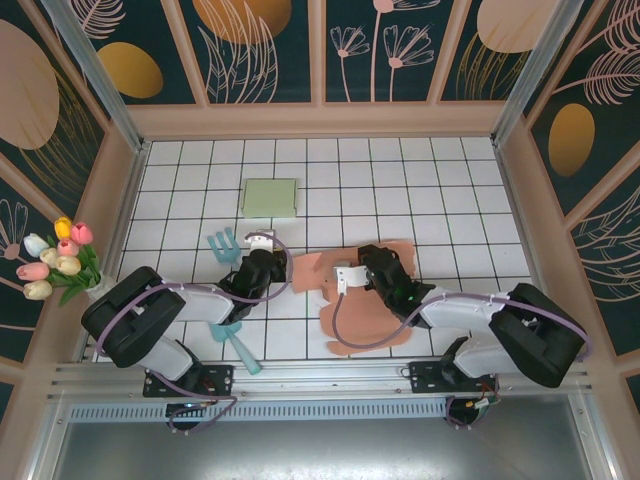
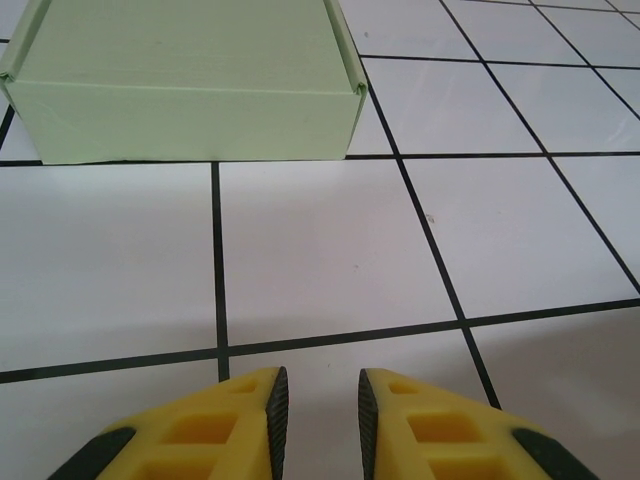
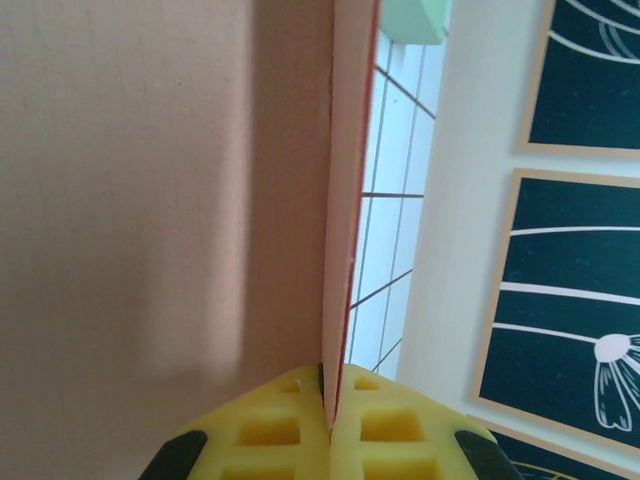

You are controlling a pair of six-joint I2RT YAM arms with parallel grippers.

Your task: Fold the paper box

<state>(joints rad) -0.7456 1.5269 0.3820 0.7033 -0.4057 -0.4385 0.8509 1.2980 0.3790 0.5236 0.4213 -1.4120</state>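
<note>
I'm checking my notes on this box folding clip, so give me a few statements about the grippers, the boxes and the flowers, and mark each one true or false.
1. The right gripper is shut on an edge of the pink paper sheet. True.
2. The left gripper holds the green box. False: its fingers are apart with nothing between them, and the box sits on the table ahead of it, untouched.
3. The green box is folded into shape. True.
4. The tulips stand at the right edge of the table. False: they are at the left edge, beside the left arm.
</note>
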